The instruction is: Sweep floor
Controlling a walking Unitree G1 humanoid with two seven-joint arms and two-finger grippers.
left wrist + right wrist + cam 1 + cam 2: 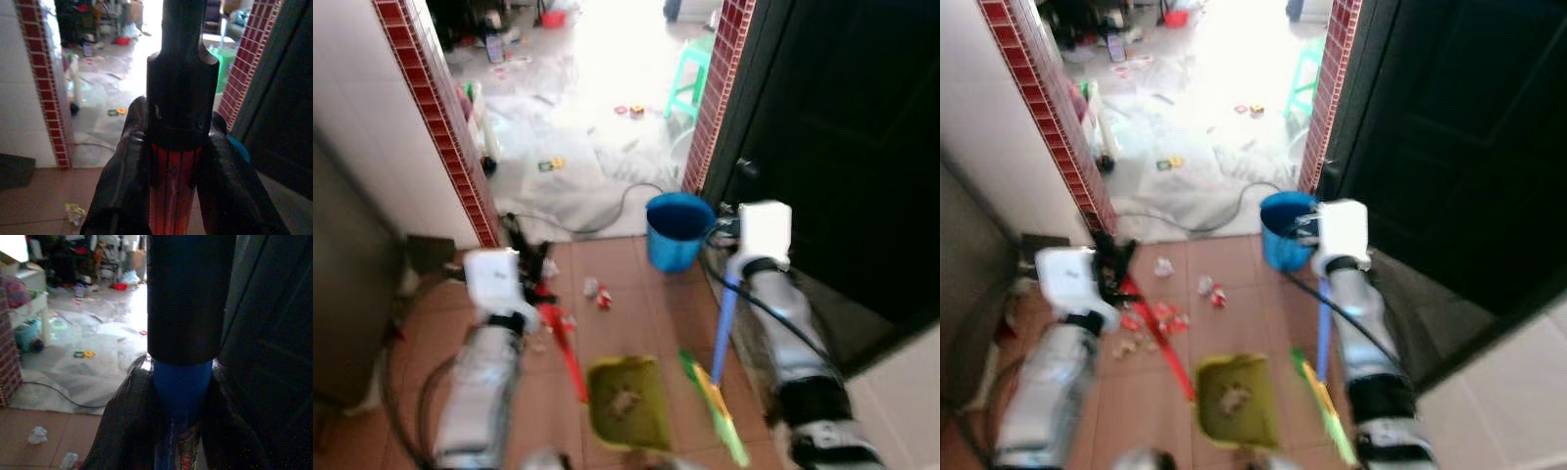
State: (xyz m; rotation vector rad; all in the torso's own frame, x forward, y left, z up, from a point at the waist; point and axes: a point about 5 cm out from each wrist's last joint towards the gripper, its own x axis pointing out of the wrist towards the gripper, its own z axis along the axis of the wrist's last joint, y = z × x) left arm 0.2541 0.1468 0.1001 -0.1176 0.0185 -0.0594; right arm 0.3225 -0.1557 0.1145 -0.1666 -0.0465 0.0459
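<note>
A yellow-green dustpan (626, 401) with some dirt in it rests on the brown tiles between my arms. Its red handle (566, 357) rises to my left gripper (176, 161), which is shut on it just below the black grip. The broom has a blue handle (725, 318) and a green head (717, 409) down on the floor right of the pan. My right gripper (181, 396) is shut on the blue handle below its black cap. Scraps of litter (597, 292) lie on the tiles ahead of the pan.
A blue bucket (678, 230) stands at the doorway beside a dark door (842, 147). Red-tiled pillars (440, 127) frame the opening. Beyond lie a grey cable (617, 211), a green stool (690, 78) and scattered clutter on a pale floor. The eye views are blurred.
</note>
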